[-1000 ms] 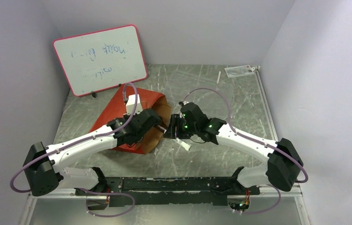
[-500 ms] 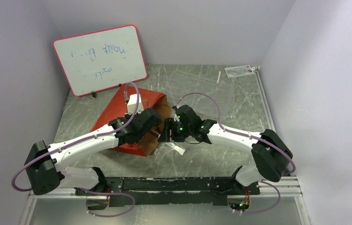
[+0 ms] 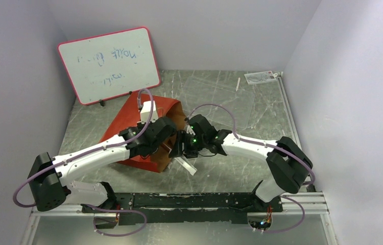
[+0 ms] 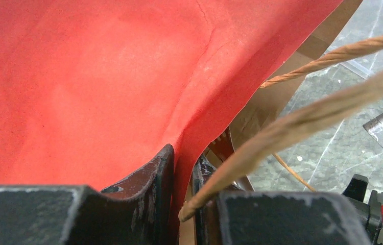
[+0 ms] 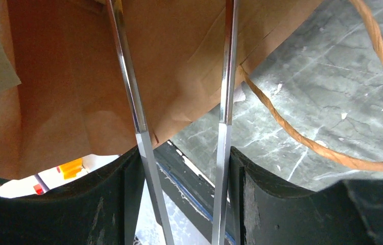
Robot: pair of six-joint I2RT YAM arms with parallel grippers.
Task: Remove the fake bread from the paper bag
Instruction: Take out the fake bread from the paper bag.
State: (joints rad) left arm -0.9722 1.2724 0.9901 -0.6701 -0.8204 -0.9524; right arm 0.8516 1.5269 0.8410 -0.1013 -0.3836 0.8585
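Looking down, we see a grey, scratched, marbled table boxed in by pale lilac walls, with a pink-framed whiteboard leaning at the back left. On the table's left half the tall red paper bag lies on its side with its mouth toward the middle. It is matte red outside, brown kraft inside, and creased along its folds. Its twisted brown cord handles loop out past the rim. Our left gripper has its dark, scuffed fingers pinched tight on the bag's red wall at the rim. Our right gripper stands partly spread, clasping long thin shiny metal tweezers, one prong against each finger. The prongs reach into the bag's brown mouth. We cannot see the fake bread in any view.
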